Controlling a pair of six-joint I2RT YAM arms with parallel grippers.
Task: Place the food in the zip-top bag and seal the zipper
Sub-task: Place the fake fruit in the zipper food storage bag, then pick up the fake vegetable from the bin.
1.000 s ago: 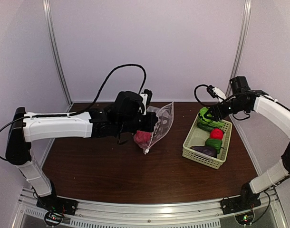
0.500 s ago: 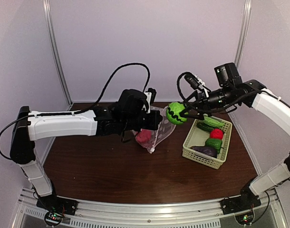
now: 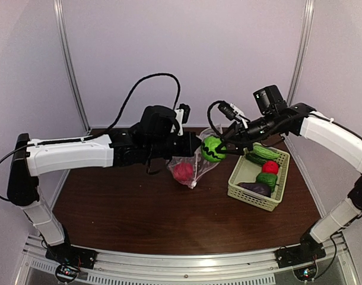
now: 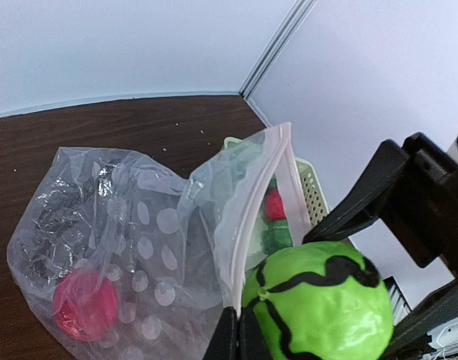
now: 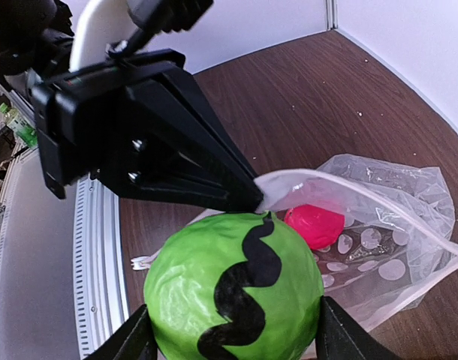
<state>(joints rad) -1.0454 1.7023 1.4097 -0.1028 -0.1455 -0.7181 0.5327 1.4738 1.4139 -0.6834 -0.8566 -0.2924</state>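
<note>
Clear speckled plastic marks the zip-top bag (image 3: 199,163), hung above the brown table (image 3: 127,214) at centre.

Top view: the left gripper (image 3: 191,145) is pinched shut on the bag's mouth edge. One red toy (image 3: 183,172) lies inside. The right gripper (image 3: 219,148) carries a green striped melon (image 3: 212,148) just right of the mouth. At least four more toys (image 3: 266,179), green, red and purple, sit in the pale green basket (image 3: 246,195) at right.

Left wrist view: the jaws are closed on the zipper (image 4: 253,202), which stands unsealed, and the mouth gapes. The melon is just beside the rim.

Right wrist view: the fingers (image 5: 131,341) are spread wide and clamp the melon on both sides, over the opening.

Progress, as judged: one piece bagged, a second at the mouth, the basket pieces and the sealing not yet done.
</note>
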